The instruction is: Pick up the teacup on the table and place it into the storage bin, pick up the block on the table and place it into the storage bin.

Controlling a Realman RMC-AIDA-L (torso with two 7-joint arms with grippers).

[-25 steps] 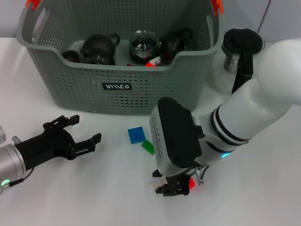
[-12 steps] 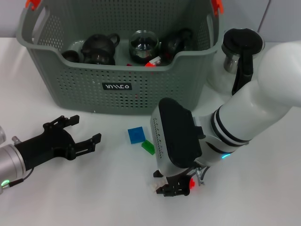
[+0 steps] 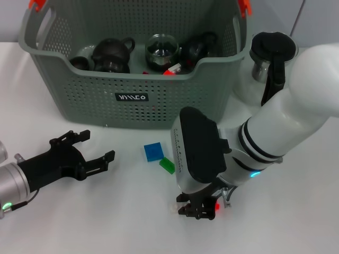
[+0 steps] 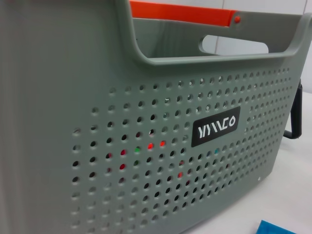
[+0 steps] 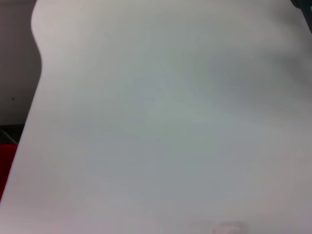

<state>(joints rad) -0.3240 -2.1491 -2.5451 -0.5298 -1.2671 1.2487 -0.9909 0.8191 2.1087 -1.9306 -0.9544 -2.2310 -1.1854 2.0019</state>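
The grey-green storage bin (image 3: pixel 132 79) stands at the back of the table; its perforated wall (image 4: pixel 146 136) fills the left wrist view. A blue block (image 3: pixel 153 151) and a green block (image 3: pixel 167 165) lie on the table in front of it. The blue block's corner (image 4: pixel 275 229) also shows in the left wrist view. No teacup is in view on the table. My right gripper (image 3: pixel 197 210) points down at the table just nearer than the green block, with a small red piece (image 3: pixel 216 207) and a pale piece (image 3: pixel 173 208) beside it. My left gripper (image 3: pixel 87 153) hovers open and empty at the left.
Inside the bin lie dark teapots (image 3: pixel 112 54) and a glass vessel (image 3: pixel 161 50). A clear glass pitcher (image 3: pixel 270 58) with a black handle (image 4: pixel 294 114) stands right of the bin. The right wrist view shows white table (image 5: pixel 161 122), with something red at the left edge.
My right wrist has shifted slightly sideways. The left arm and the blocks have not moved.
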